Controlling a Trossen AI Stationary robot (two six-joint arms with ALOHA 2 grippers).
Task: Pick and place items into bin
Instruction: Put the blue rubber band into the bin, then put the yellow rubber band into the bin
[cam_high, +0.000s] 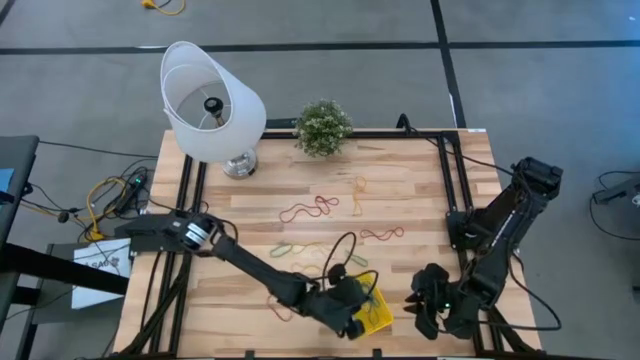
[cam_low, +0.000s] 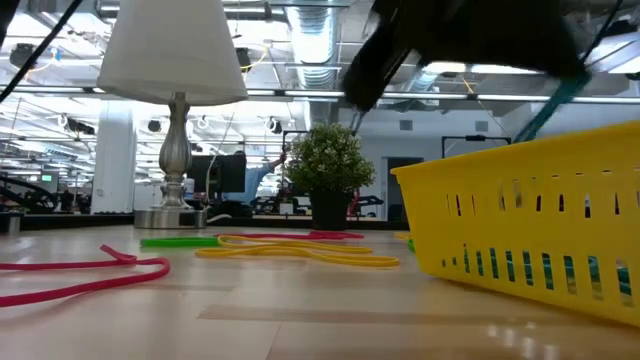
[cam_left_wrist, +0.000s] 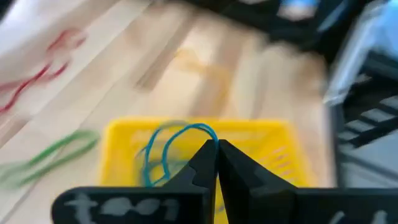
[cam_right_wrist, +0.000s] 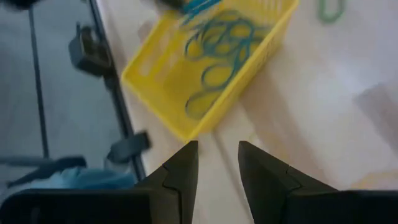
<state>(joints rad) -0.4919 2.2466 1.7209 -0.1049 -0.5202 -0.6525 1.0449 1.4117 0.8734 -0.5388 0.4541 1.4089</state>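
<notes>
The yellow bin (cam_high: 380, 312) sits near the table's near edge, and the right wrist view shows several grey-blue loops (cam_right_wrist: 217, 56) lying in it. My left gripper (cam_left_wrist: 216, 148) hovers over the bin (cam_left_wrist: 124, 155), shut on one more grey-blue loop (cam_left_wrist: 177, 134). My right gripper (cam_right_wrist: 217, 155) waits open just right of the bin (cam_right_wrist: 161, 68). Red loops (cam_high: 308, 209), green loops (cam_high: 285, 250) and yellow loops (cam_high: 312, 256) lie flat on the table. My left gripper pinches the grey-blue loop between its shut fingertips at the loop's upper end (cam_left_wrist: 208, 132), coming from above over the bin. The loop hangs slack below the fingers (cam_low: 558, 100), its lower part reaching down inside the bin.
A white lampshade lamp (cam_high: 212, 100) and a small potted plant (cam_high: 322, 127) stand at the far edge. More loops lie mid-table, orange (cam_high: 360, 192) and red (cam_high: 382, 234). Black frame rails (cam_high: 450, 180) run along the table's sides.
</notes>
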